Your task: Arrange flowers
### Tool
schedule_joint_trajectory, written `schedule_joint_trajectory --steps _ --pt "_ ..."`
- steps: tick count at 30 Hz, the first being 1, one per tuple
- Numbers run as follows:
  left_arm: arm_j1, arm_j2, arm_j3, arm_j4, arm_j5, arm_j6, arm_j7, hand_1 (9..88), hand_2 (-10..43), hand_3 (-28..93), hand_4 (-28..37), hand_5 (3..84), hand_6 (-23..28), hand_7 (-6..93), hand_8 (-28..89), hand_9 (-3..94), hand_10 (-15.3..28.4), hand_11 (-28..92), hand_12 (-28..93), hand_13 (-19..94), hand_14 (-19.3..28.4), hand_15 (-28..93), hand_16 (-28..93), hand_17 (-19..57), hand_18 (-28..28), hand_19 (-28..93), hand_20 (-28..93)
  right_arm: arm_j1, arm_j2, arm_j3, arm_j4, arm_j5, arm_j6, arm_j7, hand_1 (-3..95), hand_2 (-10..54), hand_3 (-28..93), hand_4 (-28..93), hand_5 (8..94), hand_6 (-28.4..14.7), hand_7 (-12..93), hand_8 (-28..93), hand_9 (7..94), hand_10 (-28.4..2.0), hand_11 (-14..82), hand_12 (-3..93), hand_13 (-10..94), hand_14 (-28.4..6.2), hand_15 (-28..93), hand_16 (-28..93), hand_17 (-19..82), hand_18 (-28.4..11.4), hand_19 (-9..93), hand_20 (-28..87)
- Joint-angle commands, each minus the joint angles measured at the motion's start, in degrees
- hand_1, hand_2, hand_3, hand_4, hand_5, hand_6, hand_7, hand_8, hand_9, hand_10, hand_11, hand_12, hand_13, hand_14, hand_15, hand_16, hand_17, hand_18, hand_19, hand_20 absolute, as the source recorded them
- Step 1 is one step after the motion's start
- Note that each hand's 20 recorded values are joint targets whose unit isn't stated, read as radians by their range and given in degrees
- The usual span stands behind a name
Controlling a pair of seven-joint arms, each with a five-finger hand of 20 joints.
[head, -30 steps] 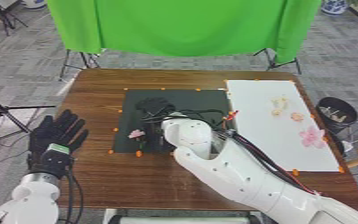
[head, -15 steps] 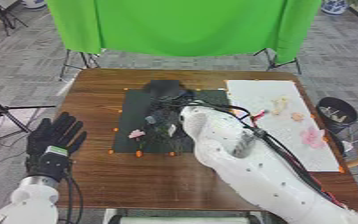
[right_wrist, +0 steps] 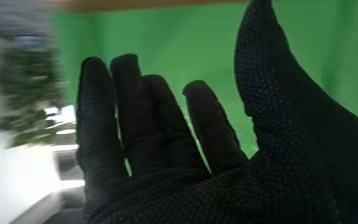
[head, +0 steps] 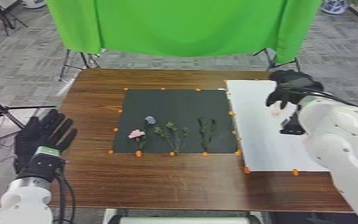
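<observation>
The right hand (head: 293, 86) is over the far part of the white sheet (head: 269, 150), on the robot's right side of the table (head: 149, 185). In the wrist view, the right hand (right_wrist: 184, 197) has long, straight fingers (right_wrist: 135, 125) w/ thin gaps btwn them, & the thumb sticks up well apart from them. It's loose & has hold of nothing. The green cloth (right_wrist: 175, 40) is behind it.

The left hand (head: 38, 137) is nr the table's left edge, w/ straight fingers pointing to the far side. It's loose too, w/ nothing in its grip. Can't tell if it's touching the wood.

The task's flowers lie on the black sheet (head: 175, 100), mostly on its nr half. One pink flower (head: 137, 134) is nr the left side. A small blue-gray flower (head: 150, 120) is just past it, a bit to the right. Next come thin green sprigs (head: 172, 132), then dark long leaves (head: 204, 132) nr the right side. Stems point toward the robot.

A pale pink flower (head: 276, 111) is on the white sheet, nr the right hand & partly hid. Lil' orange bits (head: 172, 154) sit along the edges of both sheets.
</observation>
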Motion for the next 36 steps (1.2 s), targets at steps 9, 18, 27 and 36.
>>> schedule_joint_trajectory --steps 9,18,27,36 --pt "2.0 0.28 0.04 -0.74 -3.55 -0.16 1.49 31.3 16.4 72 -28.3 45.5 9.5 23.4 -13 39.4 15.3 28 10 28 16.5 48 -11 -6.9 15.7 44 8 -12.1 1.5 10.4 7.7 3.2 -2.9 7.7 41.2 -8.9 78 -28 39.0 -7.7 10 -10 42.4 -18.5 10.4 12.4 38 -17.9 33 13 19 -21.9 63 17" --pt "2.5 -0.61 0.0 -0.97 -2.12 0.33 0.5 31.2 16.7 72 -28.3 45.7 9.6 23.3 -13 39.5 15.3 29 10 29 16.6 48 -11 -6.9 15.7 44 8 -11.8 0.3 9.1 12.2 3.1 -1.7 7.5 44.8 -6.9 75 -28 48.6 -4.5 15 -13 53.9 -15.3 14.0 12.7 48 -15.0 37 13 23 -21.1 70 19" --pt "3.4 -0.76 -0.08 -1.43 -2.75 0.97 0.95 31.3 16.9 72 -28.3 45.8 9.6 23.4 -13 39.6 15.3 29 10 29 16.6 48 -11 -6.7 15.6 44 8 -14.1 0.8 8.4 12.8 -2.4 6.2 4.2 61.9 2.0 57 -28 65.4 -0.2 32 -2 75.5 -9.0 13.3 32.2 60 -8.8 36 30 27 -18.5 71 28" --pt "4.7 -0.63 -1.23 -1.72 -3.06 0.75 1.91 31.3 17.1 72 -28.3 46.0 9.7 23.2 -13 40.0 15.5 28 10 29 16.7 49 -11 -6.7 15.6 44 8 -12.3 3.3 7.7 1.9 -4.3 13.3 0.2 63.4 2.9 58 -28 66.5 0.2 36 0 78.3 -7.8 14.5 37.6 62 -7.3 35 36 28 -18.0 71 34"
